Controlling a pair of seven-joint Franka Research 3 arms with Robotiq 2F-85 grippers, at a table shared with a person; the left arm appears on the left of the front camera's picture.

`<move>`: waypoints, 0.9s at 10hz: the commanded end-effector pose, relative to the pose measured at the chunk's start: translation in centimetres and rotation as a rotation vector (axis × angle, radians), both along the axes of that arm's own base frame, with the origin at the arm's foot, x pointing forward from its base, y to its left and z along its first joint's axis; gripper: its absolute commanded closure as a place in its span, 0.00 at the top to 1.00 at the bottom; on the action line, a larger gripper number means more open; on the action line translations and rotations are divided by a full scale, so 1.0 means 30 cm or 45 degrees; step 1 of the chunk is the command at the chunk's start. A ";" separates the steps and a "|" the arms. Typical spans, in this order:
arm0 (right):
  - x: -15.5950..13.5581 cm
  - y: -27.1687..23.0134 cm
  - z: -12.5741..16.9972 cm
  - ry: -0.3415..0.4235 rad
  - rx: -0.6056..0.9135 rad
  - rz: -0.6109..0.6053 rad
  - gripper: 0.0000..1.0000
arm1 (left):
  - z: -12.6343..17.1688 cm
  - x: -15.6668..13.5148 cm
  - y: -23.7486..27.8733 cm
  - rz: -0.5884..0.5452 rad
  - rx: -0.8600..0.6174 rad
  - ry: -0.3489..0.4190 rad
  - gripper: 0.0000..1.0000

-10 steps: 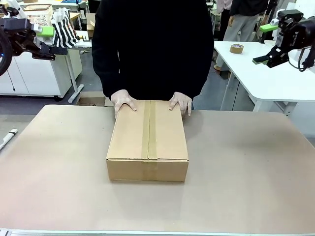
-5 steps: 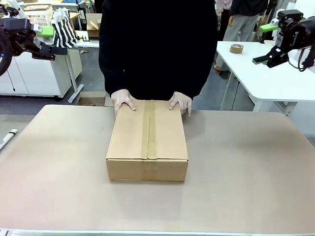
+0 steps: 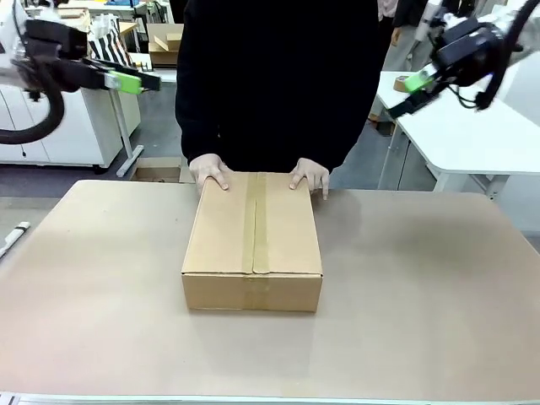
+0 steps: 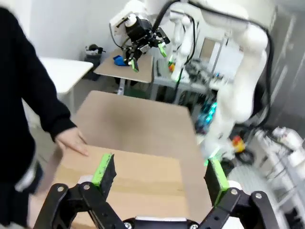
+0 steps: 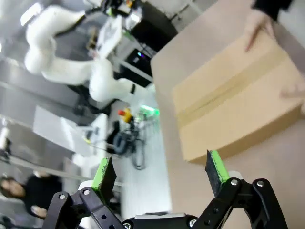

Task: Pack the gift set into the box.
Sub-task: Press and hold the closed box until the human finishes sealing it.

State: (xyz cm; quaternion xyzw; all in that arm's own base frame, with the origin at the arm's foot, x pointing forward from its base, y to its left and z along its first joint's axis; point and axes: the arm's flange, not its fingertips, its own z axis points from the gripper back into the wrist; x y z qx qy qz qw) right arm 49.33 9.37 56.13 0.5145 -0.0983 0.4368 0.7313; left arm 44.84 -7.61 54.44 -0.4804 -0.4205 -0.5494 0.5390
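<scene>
Brown cardboard, the box (image 3: 252, 245) sits shut at the middle of the front view, its flaps closed and a strip of tape (image 3: 255, 224) running along the seam from the far edge down over the near face. It rests flat on the tan counter (image 3: 422, 295). A person in a black top stands at the upper middle of the frame with one hand (image 3: 211, 173) on the box's far corner at picture left and the other hand (image 3: 310, 175) on the far corner at picture right. The left pincer (image 3: 139, 81) hangs in the upper left of the frame, well apart from the box and above the counter; in its wrist view the left pincer (image 4: 159, 174) stands wide with nothing between the green pads. The right pincer (image 3: 415, 93) hangs in the upper right, likewise spread wide and holding nothing in its wrist view (image 5: 159, 176), with the box (image 5: 233, 109) off in the upper right.
</scene>
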 end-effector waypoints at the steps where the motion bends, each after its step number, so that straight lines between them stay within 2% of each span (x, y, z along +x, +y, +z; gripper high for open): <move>1: -0.074 0.055 -0.045 -0.663 0.244 0.280 1.00 | -0.019 -0.039 -0.005 0.058 0.023 -0.454 1.00; 2: -0.051 0.058 -0.053 -0.577 -0.018 -0.083 1.00 | -0.006 -0.048 0.013 0.054 0.027 -0.266 1.00; 3: -0.014 0.069 0.000 -0.196 0.036 0.084 1.00 | 0.013 -0.003 -0.026 -0.001 0.025 -0.214 1.00; 4: -0.014 0.069 0.000 -0.196 0.036 0.084 1.00 | 0.013 -0.003 -0.026 -0.001 0.025 -0.214 1.00; 5: -0.020 0.089 0.000 -0.399 0.026 0.061 1.00 | 0.016 -0.017 -0.019 0.016 0.039 -0.301 1.00; 6: -0.003 0.216 -0.060 -0.709 0.182 0.267 1.00 | -0.059 0.024 -0.054 0.001 -0.007 -0.268 1.00; 7: 0.001 0.286 -0.148 -0.890 0.261 0.298 1.00 | -0.147 0.061 -0.083 0.027 -0.061 -0.251 1.00; 8: -0.014 0.315 -0.244 -1.018 0.272 0.294 1.00 | -0.249 0.075 -0.114 0.038 -0.117 -0.218 1.00; 9: -0.033 0.330 -0.340 -1.100 0.221 0.282 1.00 | -0.329 0.065 -0.159 0.043 -0.151 -0.204 1.00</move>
